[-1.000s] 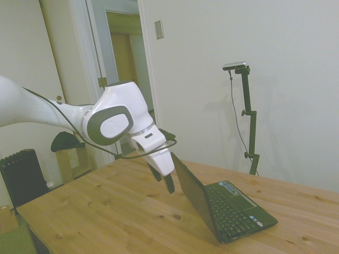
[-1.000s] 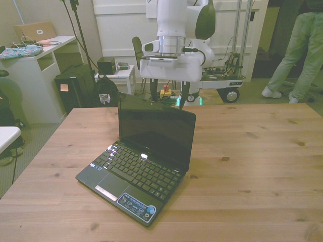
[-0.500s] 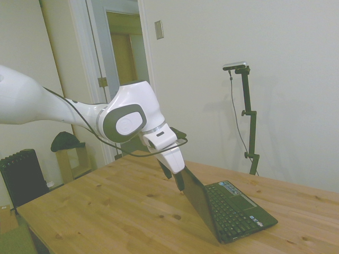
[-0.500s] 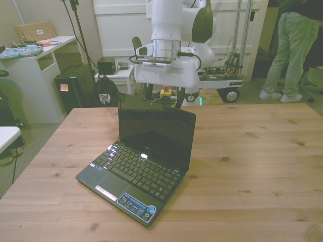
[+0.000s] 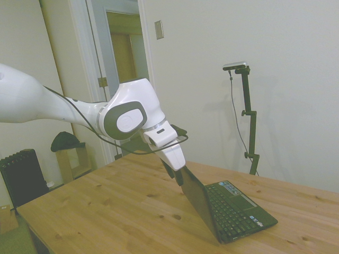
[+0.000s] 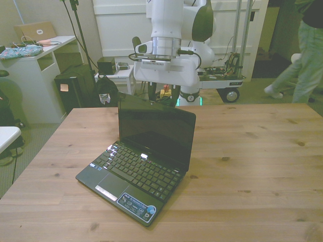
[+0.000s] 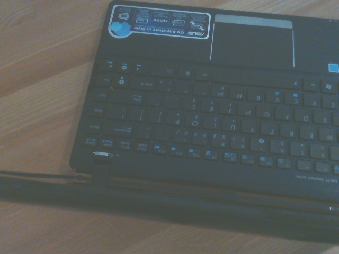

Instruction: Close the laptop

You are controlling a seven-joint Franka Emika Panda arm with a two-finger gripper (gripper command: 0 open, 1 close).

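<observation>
The laptop (image 6: 151,136) stands open on the wooden table (image 6: 252,166), a small black one with its dark screen upright and its keyboard (image 6: 139,169) facing the camera. In the side view the laptop (image 5: 233,211) has its lid tilted back toward the arm. My gripper (image 5: 178,176) is at the back of the lid's top edge and looks to be touching it. In the front view the gripper (image 6: 164,98) is open, with both fingers behind the lid's top edge. The wrist view looks over that blurred edge (image 7: 159,203) onto the keyboard (image 7: 212,127) and a palm-rest sticker (image 7: 159,24).
A person (image 6: 303,55) walks on the floor behind the table at the front view's right. A white desk (image 6: 35,65) and black boxes (image 6: 75,91) stand off the table at the front view's left. A dark radiator (image 5: 21,177) stands beyond the table's end in the side view.
The gripper has moved forward from behind the laptop to the lid's top edge. The lid's angle looks unchanged. The person has walked toward the front view's right.
</observation>
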